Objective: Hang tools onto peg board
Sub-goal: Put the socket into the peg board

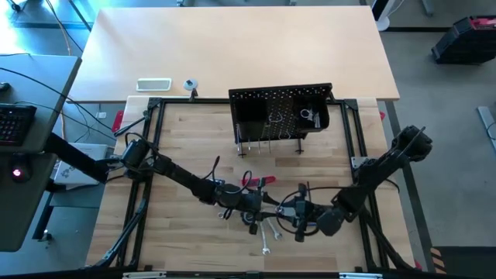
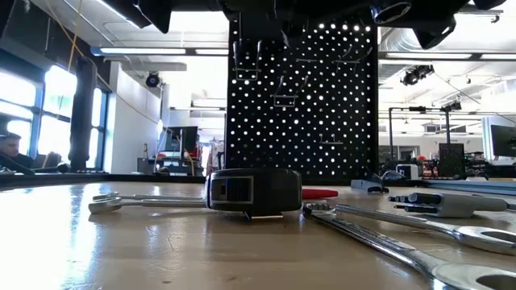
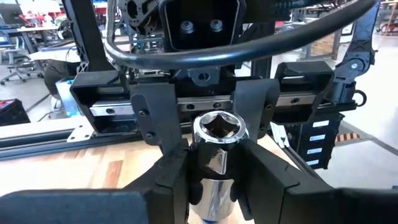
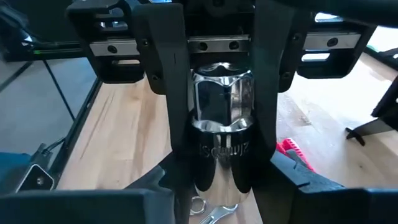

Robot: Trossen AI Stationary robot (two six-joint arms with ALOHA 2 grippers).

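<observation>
A chrome socket (image 3: 217,146), one of the tools, hangs above the table's near middle between my two grippers, which face each other. My left gripper (image 1: 260,204) comes from the left and is shut on it. My right gripper (image 1: 298,213) comes from the right and is shut on it from the other side. The black peg board (image 1: 279,108) stands upright on short legs at the far middle, with a silver tool (image 1: 310,116) hanging on it. Silver wrenches (image 1: 266,240) and a red-handled tool (image 1: 260,182) lie flat on the wood below the grippers. My left gripper pinches the upright socket between its two fingers (image 3: 171,180). The fingers come level from the table's left and lie across the socket. The socket is clear of the table, its open end (image 3: 219,124) facing up. My right gripper has the socket's lettered middle (image 4: 224,152) between its two fingers (image 4: 180,183). It comes from the table's right, slanting a little downward, across the socket. Its fingertips lie below the open end, opposite the left gripper's fingers (image 4: 165,74).
A black boxy object (image 2: 252,192) and long wrenches (image 2: 403,234) lie on the near part of the wood. A black tubular frame (image 1: 155,155) rings the work area. A white tray (image 1: 153,84) sits on the far table. Bare wood lies between the peg board and the grippers.
</observation>
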